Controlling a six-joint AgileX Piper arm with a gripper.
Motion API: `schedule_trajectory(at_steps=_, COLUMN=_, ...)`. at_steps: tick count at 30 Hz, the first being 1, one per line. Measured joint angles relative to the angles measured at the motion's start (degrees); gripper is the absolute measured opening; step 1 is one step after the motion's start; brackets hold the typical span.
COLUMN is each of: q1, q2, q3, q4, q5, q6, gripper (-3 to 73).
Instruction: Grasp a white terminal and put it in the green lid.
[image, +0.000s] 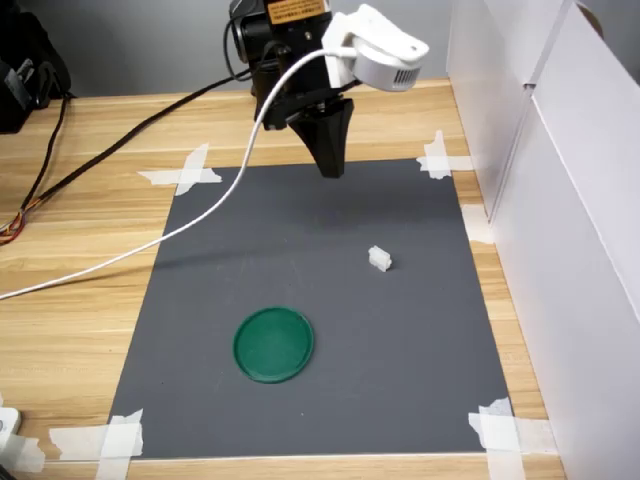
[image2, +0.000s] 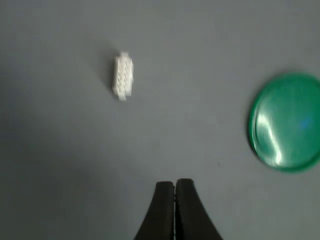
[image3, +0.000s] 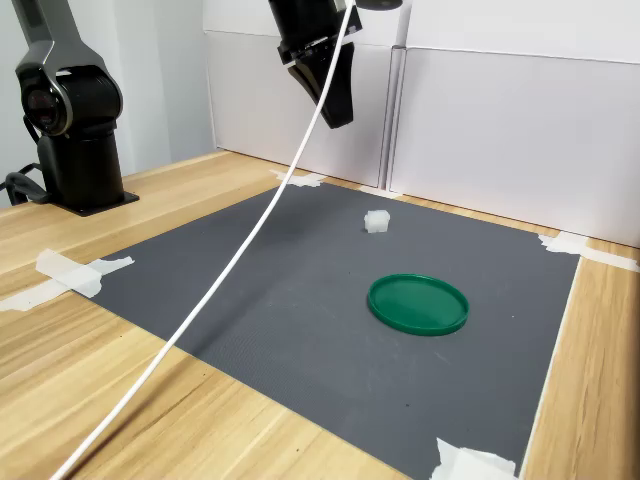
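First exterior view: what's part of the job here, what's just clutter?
Job:
white terminal, loose on the mat
green lid, empty
gripper, shut, raised above the mat

Clutter:
grey mat
tape strips
white cable
white panels

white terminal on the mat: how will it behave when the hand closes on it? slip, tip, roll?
The white terminal looks like a small, boxy plastic block, so probably rigid and very light; it may skid on the dark mat if nudged. Its flat sides suggest it won't roll. The hand is shut and must open first.
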Motion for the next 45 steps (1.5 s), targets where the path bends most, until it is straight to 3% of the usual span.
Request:
schedule_trajectory(at_steps=6, q1=5.85, q2=1.63, q3=-0.3, q4=-0.2, q5=-2.99, q6=1.92, gripper=-0.9)
schedule_trajectory(at_steps=13, q1=7.02, q2=3.74, q3=-0.3, q4=-1.68, q5=-1.79, q6=3.1, gripper=8.9)
schedule_trajectory(at_steps=16, q1=7.02, q2=5.21, q3=-0.3, q4=-3.76, q5=-0.2, q6=3.15, gripper=21.9)
schedule_trajectory(at_steps=18, q1=7.02, q2=5.82, q3=-0.3, q4=-4.32, q5=-0.13, q6=3.21, gripper=35.0)
schedule_trajectory(at_steps=19, q1=7.02, q2=6.07, q3=-0.3, q4=-4.46, q5=-0.38, q6=3.33, gripper=35.0)
schedule_trajectory(at_steps=21, q1=7.02, q2=6.63, q3=-0.3, q4=-4.53, q5=-0.99, q6=3.39, gripper=52.1)
schedule_trajectory(at_steps=25, q1=7.02, q2=8.68, q3=-1.83, q4=-4.53, q5=-0.75, q6=3.51, gripper=66.9)
schedule_trajectory(at_steps=29, q1=7.02, q2=11.61, q3=-5.59, q4=-3.26, q5=1.6, q6=4.02, gripper=70.6)
schedule_trajectory(at_steps=37, q1=7.02, q2=17.24, q3=-10.02, q4=0.77, q5=4.98, q6=3.02, gripper=70.3)
schedule_trajectory(at_steps=45, q1=7.02, q2=22.49, q3=-10.02, q4=0.31, q5=2.74, q6=-0.55, gripper=70.0)
